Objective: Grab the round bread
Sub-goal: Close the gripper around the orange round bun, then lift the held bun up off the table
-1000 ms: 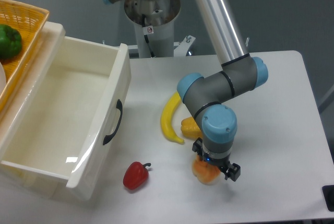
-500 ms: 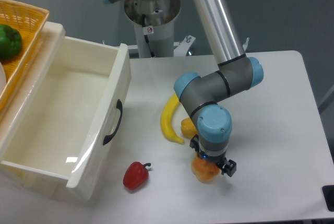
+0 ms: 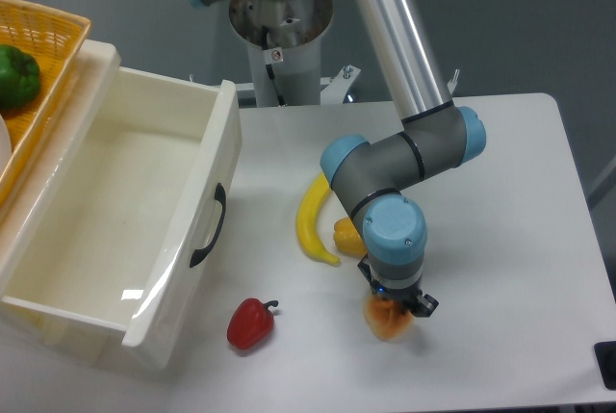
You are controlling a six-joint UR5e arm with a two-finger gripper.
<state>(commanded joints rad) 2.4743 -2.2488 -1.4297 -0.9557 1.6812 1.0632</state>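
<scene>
The round bread (image 3: 388, 322) is a small orange-tan glossy bun on the white table, near the front edge, partly hidden under my wrist. My gripper (image 3: 395, 307) points straight down over it, and its black fingers sit close around the bun's top. The jaws look closed in on the bun, though the wrist hides the contact. The bun appears to rest on or just above the table.
A yellow banana (image 3: 313, 219) and a yellow pepper (image 3: 346, 234) lie just left of my arm. A red bell pepper (image 3: 250, 323) lies at the front left. A white open drawer box (image 3: 183, 230) stands at the left, with a yellow basket (image 3: 48, 38) holding a green pepper (image 3: 17, 76) behind it.
My gripper has shifted slightly left, turned about its axis and lowered onto the bun. The fingers have drawn closer together around it.
</scene>
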